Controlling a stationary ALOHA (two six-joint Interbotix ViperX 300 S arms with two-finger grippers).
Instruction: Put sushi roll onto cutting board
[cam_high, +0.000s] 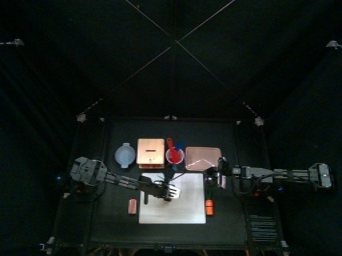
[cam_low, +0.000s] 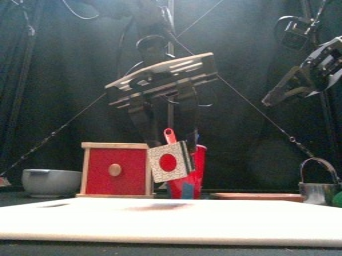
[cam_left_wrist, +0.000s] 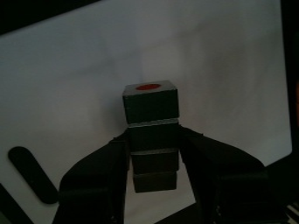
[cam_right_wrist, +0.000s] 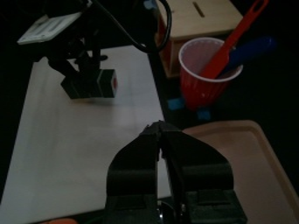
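Note:
The white cutting board (cam_high: 185, 200) lies at the table's front middle and fills the left wrist view (cam_left_wrist: 70, 79). My left gripper (cam_high: 170, 188) is shut on the sushi roll (cam_left_wrist: 152, 103), a small dark block with a red spot on one face. It holds the roll level over the board's middle, a few centimetres above the surface. The roll also shows in the front view (cam_low: 167, 161) and the right wrist view (cam_right_wrist: 98, 84), under the left gripper (cam_right_wrist: 86, 63). My right gripper (cam_right_wrist: 158, 133) is shut and empty, over the board's right edge (cam_high: 219, 173).
Behind the board stand a grey bowl (cam_high: 124, 154), an orange-tan box (cam_high: 151, 152), a red cup (cam_right_wrist: 205, 74) with red and blue utensils, and a pinkish-tan square (cam_high: 202, 157). Two small orange blocks (cam_high: 132, 205) (cam_high: 209, 206) flank the board.

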